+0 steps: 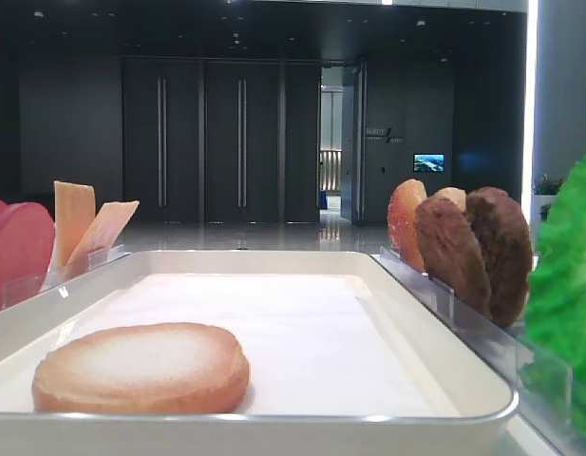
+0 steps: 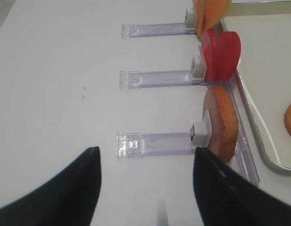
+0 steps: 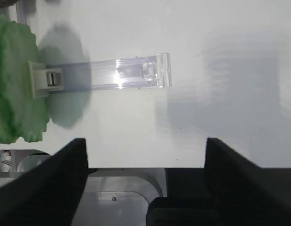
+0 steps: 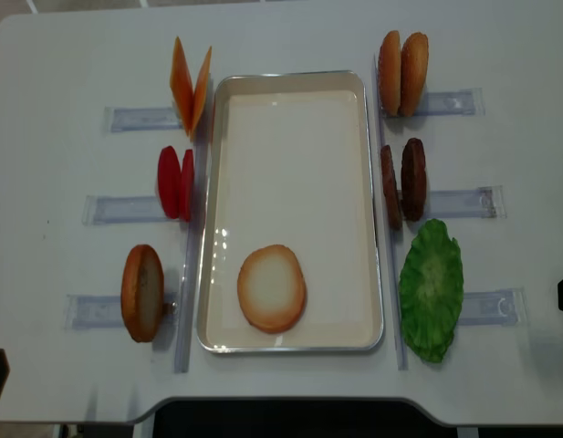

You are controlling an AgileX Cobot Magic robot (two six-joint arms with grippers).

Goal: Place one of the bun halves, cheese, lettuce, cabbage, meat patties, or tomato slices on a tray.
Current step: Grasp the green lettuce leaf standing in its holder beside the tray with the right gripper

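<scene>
At the right edge of the bench [image 4: 290, 41], the right end effector [image 3: 145, 188] hangs with its two dark fingers [image 3: 51, 183] spread wide and nothing between them, over a clear slotted rack [image 3: 131, 73] just beside the lettuce [image 4: 431, 287]; the left end effector [image 2: 145, 188] is likewise parted and empty near the rack holding an upright bun half [image 4: 142, 292]. One bun half [image 4: 272, 287] already lies flat in the near end of the tray [image 4: 376, 210]. Cheese [image 4: 190, 84], tomato slices [image 4: 176, 182], meat patties [image 4: 404, 181] and two more buns [image 4: 402, 73] stand in racks along both sides. My guess is that the thin, ruffled lettuce could fold or slip from a shallow pinch, or the fingers could knock its light rack askew. No brand or readable writing shows.
</scene>
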